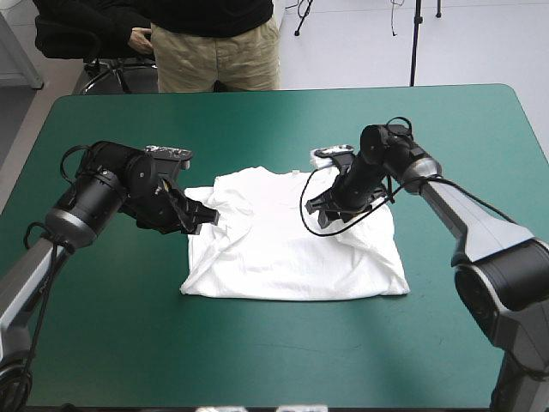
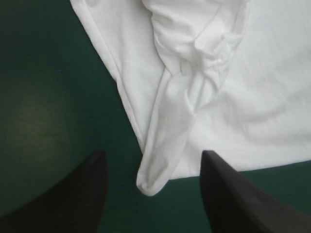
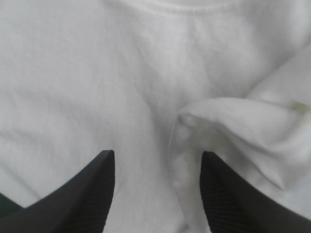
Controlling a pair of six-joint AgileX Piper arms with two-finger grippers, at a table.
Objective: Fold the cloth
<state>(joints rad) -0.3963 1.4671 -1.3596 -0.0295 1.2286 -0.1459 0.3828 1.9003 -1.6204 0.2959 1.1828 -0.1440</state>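
The white T-shirt (image 1: 287, 245) lies mostly flat in the middle of the teal-green table, both sleeves folded inward. My left gripper (image 1: 204, 216) sits at the shirt's left shoulder, open. In the left wrist view a bunched sleeve fold (image 2: 167, 145) ends between the black fingers (image 2: 82, 189), untouched by them. My right gripper (image 1: 324, 206) hovers over the shirt's right shoulder, open. In the right wrist view a raised fold of the T-shirt (image 3: 228, 131) lies just ahead of the right finger (image 3: 228, 194), with flat white cloth under the gap.
The teal-green table (image 1: 103, 343) has bare cover all around the shirt, widest at the left and right. A person (image 1: 219, 43) stands just beyond the far edge.
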